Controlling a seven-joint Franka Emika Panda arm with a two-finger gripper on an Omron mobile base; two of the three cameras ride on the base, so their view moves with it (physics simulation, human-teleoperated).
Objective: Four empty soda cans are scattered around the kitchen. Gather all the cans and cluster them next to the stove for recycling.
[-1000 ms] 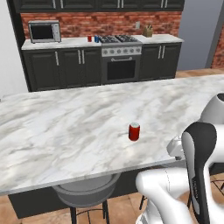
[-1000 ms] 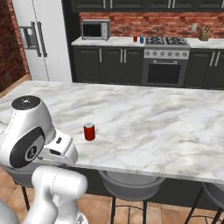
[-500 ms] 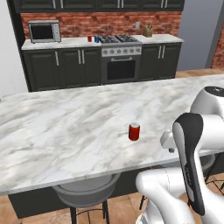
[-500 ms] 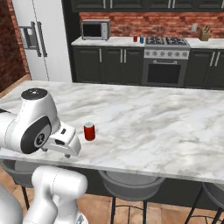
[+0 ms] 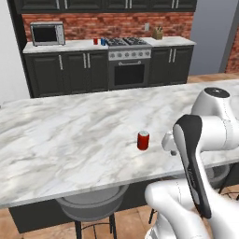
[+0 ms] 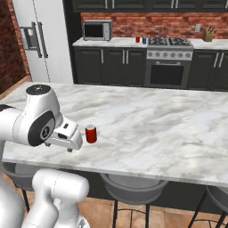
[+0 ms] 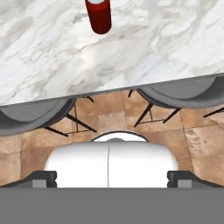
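1. Room, left side: fridge (image 6: 42, 42) at the 9 o'clock end of the back wall, then microwave (image 6: 96, 30) on the rear counter under the red brick wall (image 6: 156, 24).
2. Two more soda cans, one red (image 6: 137, 39) and one blue (image 6: 144, 39), stand on the rear counter just beside the stove (image 6: 168, 62), at its 9 o'clock.
3. Target: red soda can (image 5: 143, 140) upright on the marble tabletop (image 5: 70, 140), near the front edge; stools (image 5: 93, 207) tucked under it.
4. Handling, my read: empty can, so very light, thin wall, dents if squeezed hard, smooth and slippery, tips with a nudge. Grip mid-body across the width, gentle close.
5. Hand (image 6: 67, 136) sits just beside the can at its 9 o'clock in the right base view, not touching; fingers spread wide, holding nothing.
6. Marble looks flat and slick, so the can may slide if bumped.
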